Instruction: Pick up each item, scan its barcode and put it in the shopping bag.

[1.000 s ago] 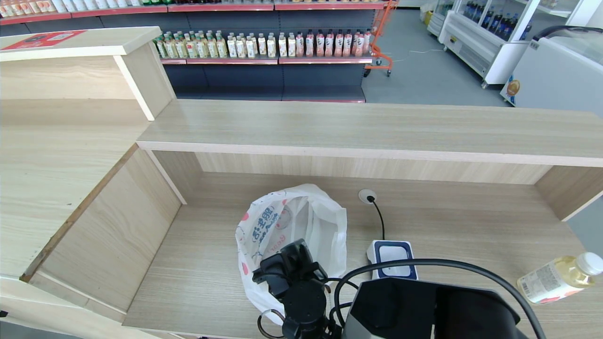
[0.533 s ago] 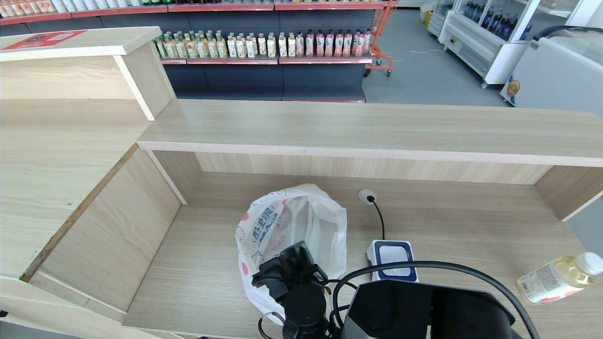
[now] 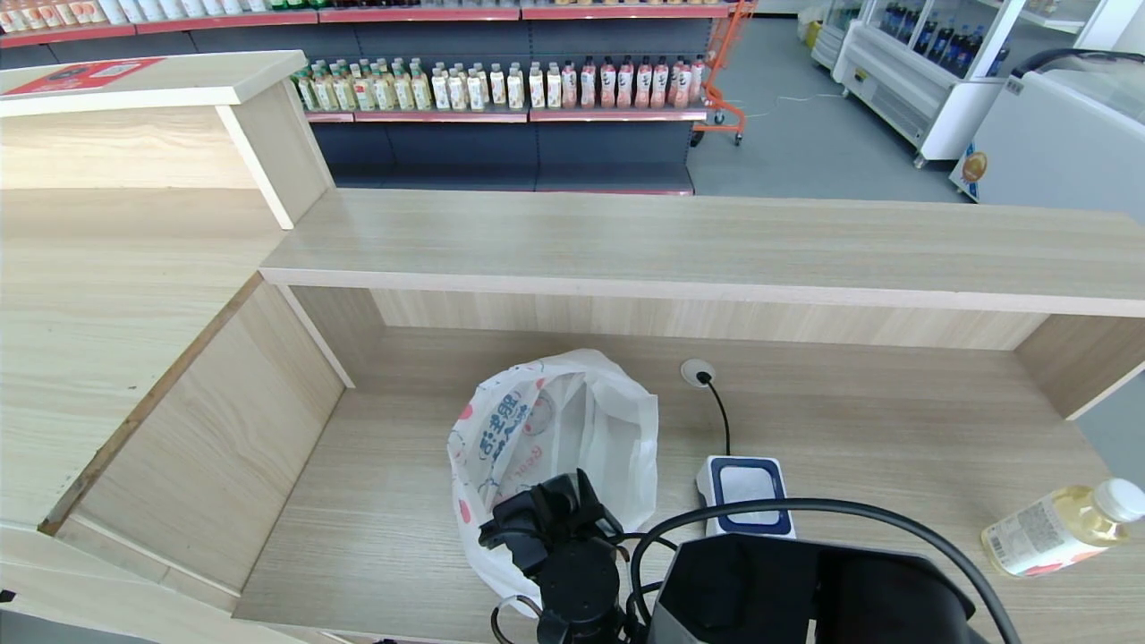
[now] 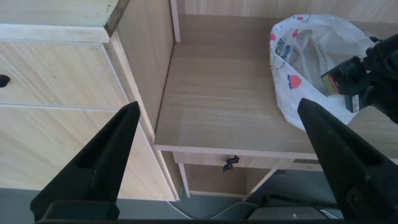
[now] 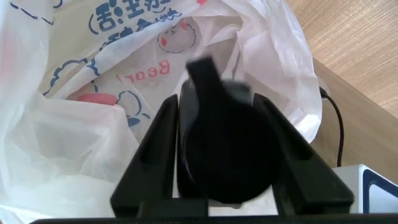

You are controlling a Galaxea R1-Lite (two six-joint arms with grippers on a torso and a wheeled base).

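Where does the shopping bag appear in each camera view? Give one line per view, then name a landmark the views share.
Head view: shopping bag on the counter, just left of the scanner.
Left wrist view: shopping bag on the counter, beyond the left gripper.
Right wrist view: shopping bag close up, with the scanner's corner beside it.
Shared landmark: the wooden counter under the bag.
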